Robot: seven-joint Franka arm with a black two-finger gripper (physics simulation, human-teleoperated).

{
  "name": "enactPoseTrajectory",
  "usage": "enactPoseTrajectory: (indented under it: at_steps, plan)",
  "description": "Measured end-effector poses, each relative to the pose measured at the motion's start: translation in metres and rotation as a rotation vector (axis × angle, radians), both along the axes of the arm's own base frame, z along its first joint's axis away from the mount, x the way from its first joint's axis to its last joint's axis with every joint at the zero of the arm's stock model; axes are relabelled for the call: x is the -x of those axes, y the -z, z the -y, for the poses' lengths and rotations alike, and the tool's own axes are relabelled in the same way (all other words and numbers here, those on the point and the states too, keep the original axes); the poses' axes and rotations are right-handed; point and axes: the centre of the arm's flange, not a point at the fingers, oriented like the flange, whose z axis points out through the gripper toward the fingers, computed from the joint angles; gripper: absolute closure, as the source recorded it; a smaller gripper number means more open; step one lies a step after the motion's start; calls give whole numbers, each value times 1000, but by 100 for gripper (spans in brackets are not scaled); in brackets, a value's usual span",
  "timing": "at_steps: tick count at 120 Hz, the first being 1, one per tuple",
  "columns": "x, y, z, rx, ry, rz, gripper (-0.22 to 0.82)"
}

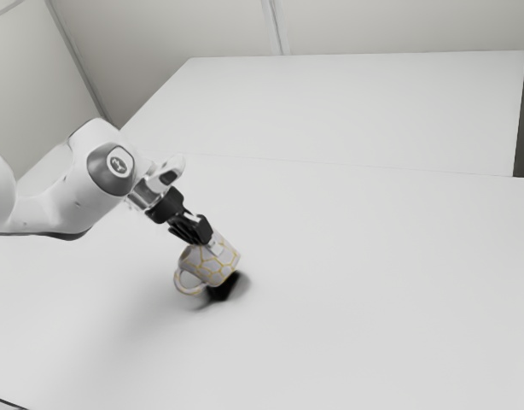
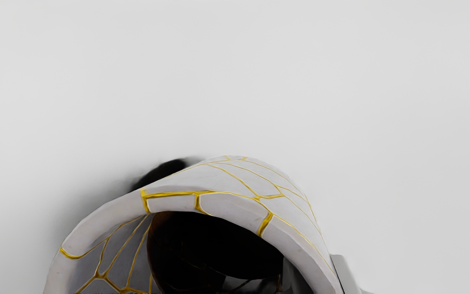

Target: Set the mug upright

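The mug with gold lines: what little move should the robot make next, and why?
I'd probably turn the gripper gently to level the mug: the fingers pinch its wall, but it leans, mouth slanting toward the arm, base not flat on the table.

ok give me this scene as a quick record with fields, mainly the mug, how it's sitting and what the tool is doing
object: white mug with gold honeycomb-like lines
pose: tilted, not upright
opening: faces up toward the tool
handle: on the mug's lower side, toward the exterior view's left
tool: shut on the mug's wall near the rim, one finger outside, the other inside
shadow: dark, beneath the mug
surface: plain white table
table contact: cannot tell
task state: mug not yet set upright
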Motion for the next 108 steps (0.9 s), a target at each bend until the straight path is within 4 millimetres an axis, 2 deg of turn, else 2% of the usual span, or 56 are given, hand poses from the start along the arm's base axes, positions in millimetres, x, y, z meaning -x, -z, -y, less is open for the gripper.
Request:
enactPoseTrajectory:
  at_steps: [18, 28, 79, 90, 108]
  plan:
    - [-6, -7, 25, -192, -2, -4, 79]
    - [-7, -8, 31, -269, -38, -12, 79]
    - [-6, -1, 24, -466, -292, -104, 78]
    - [-11, -5, 23, -504, -329, -109, 78]
    - [-12, 5, 20, -549, -392, -156, 78]
